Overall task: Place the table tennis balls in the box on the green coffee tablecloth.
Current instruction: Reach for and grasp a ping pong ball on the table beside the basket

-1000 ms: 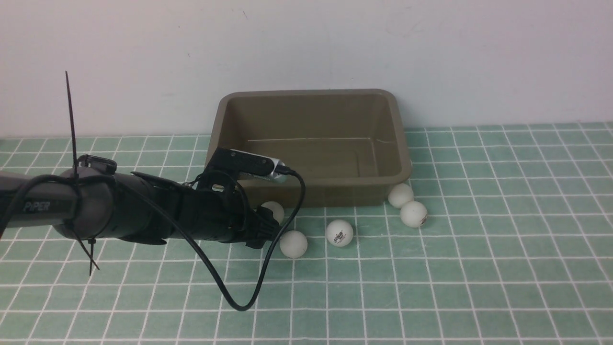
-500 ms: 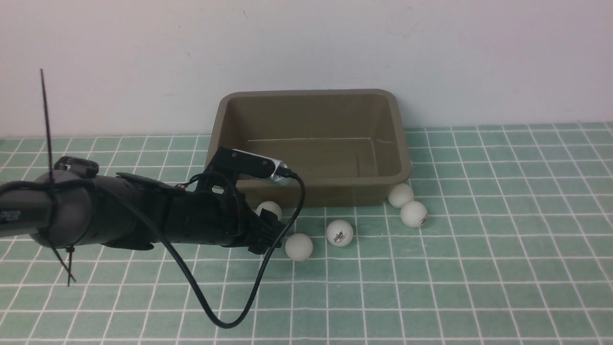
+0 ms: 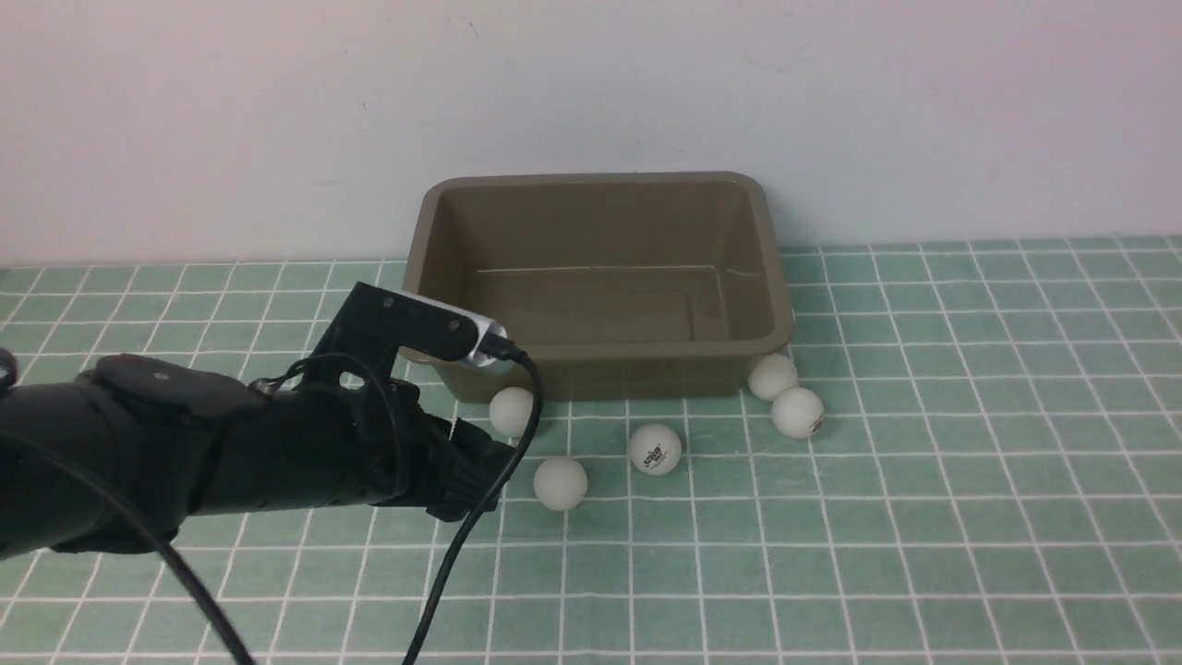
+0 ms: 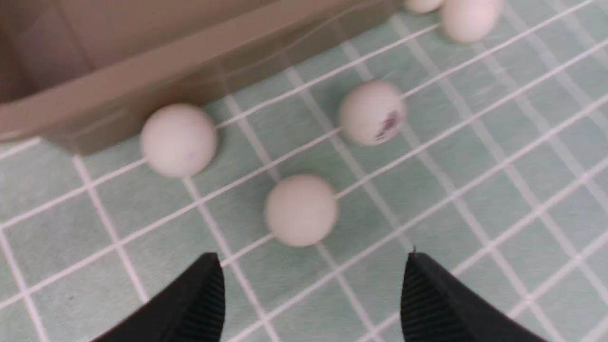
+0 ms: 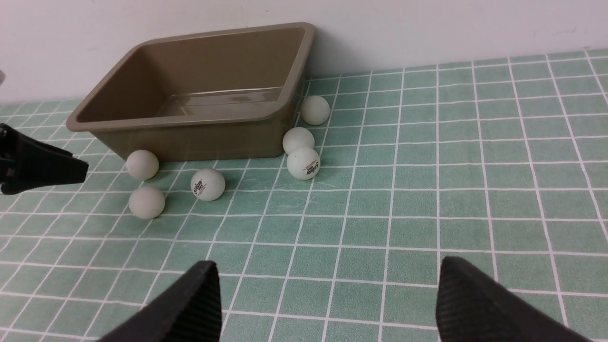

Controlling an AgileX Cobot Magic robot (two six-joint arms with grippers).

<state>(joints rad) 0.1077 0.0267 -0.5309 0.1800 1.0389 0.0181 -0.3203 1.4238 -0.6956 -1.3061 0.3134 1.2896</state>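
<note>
Olive-brown plastic, smooth and faintly glossy, forms the box [image 3: 600,374]: a rectangular tub with rounded corners, rolled rim and sloping walls; it stands against a plain white wall [image 3: 277,111]. Under it the counter wears a matte mint-green cloth [image 3: 923,480], ruled by thin white lines into small squares. Six small matte white balls [image 5: 207,184] lie on the cloth outside the box, clustered along its front wall and right end; some carry a dark printed logo. Your left tool [image 4: 311,266] stands partly open, its black ribbed fingers [image 4: 199,304] gripping nothing; one plain ball [image 4: 300,209] sits just beyond the tips. Your right tool [image 5: 327,275] is spread wide over bare cloth, holding nothing, well apart from the balls.
</note>
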